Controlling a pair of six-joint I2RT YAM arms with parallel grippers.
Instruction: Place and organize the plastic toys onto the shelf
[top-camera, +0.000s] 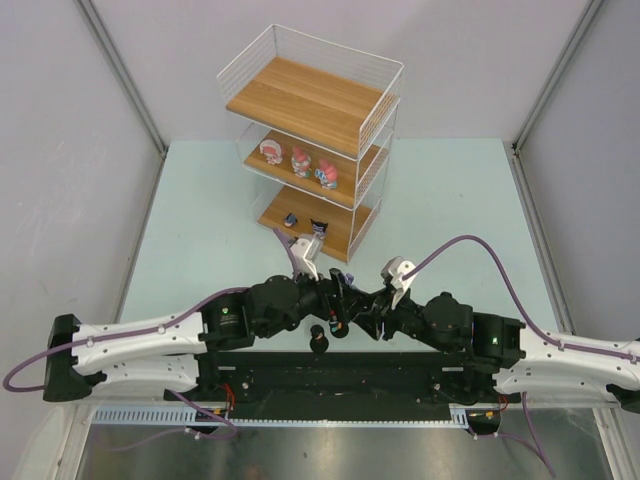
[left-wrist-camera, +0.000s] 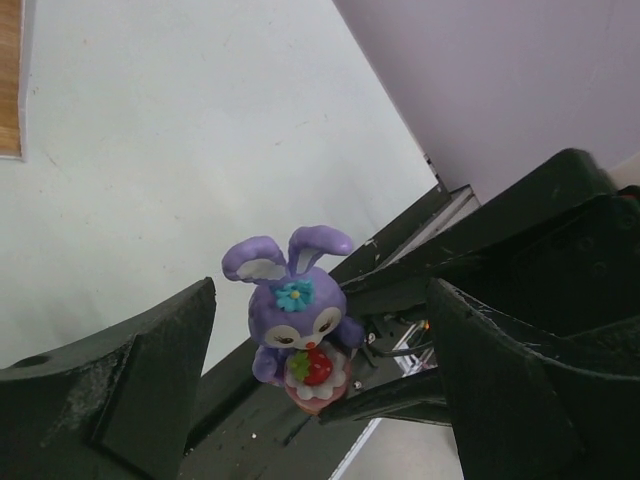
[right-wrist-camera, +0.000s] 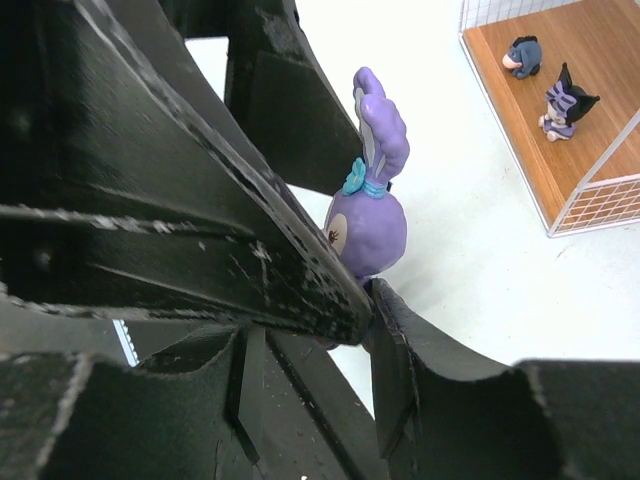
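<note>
Now: bunny (left-wrist-camera: 297, 330) hangs between both arms, well short of the shelf (top-camera: 300, 100).
Right claw (right-wrist-camera: 365, 290): appears pinched on its base.
Left claw (left-wrist-camera: 320, 300): spread wide around it, not touching.
Advice: draw left straight back before right carries.

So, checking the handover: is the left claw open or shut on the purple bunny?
The left claw is open: its fingers stand wide apart, clear of the purple bunny between them.

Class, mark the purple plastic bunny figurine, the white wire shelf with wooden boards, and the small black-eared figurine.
purple plastic bunny figurine (left-wrist-camera: 292, 325): left wrist view, its face.
white wire shelf (top-camera: 305, 100): top external view, bare top board.
small black-eared figurine (right-wrist-camera: 570, 100): right wrist view, its head.
</note>
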